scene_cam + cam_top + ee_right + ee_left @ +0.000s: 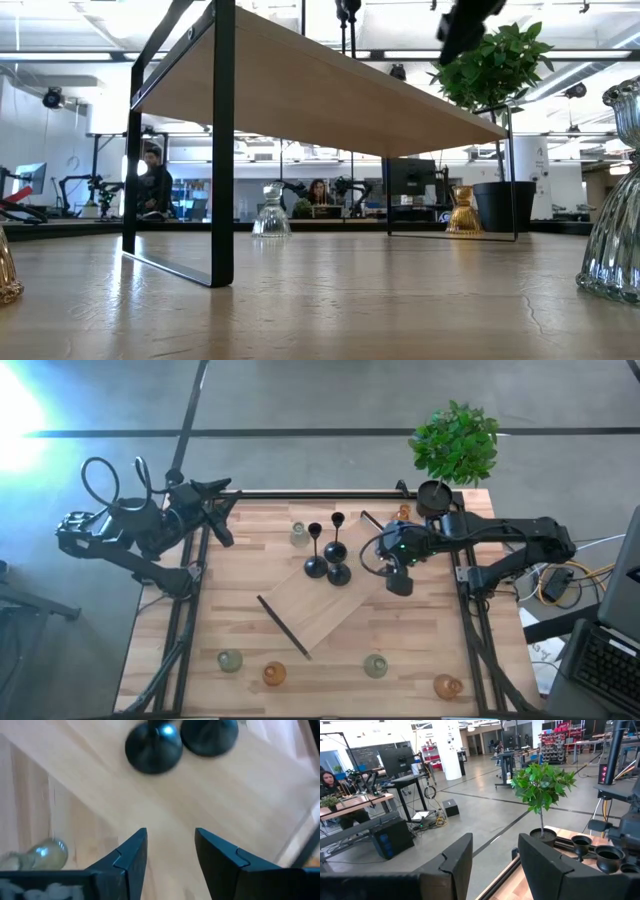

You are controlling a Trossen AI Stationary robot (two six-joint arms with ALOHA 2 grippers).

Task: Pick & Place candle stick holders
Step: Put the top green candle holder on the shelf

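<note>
candle stick holders stand spread over the desk [250, 640], three black ones [330, 555] close together on a raised wooden shelf [320, 605] in the middle. the right jaws [170, 855] stand open with nothing between them, hovering over the shelf just beside the black holders, whose round bases [152, 750] show ahead of the fingers [127, 855]. a pale glass holder [45, 852] lies off to one side of them in that wrist view. the left jaws [495, 865] are open and empty too, held at the desk's far left corner, clear of the shelf. outward from there, a green glass holder [299, 535] stands behind the shelf, an amber one [403, 513] sits near a potted plant [452, 445], and two green [230, 660] and two amber [274, 674] holders line the front edge.
</note>
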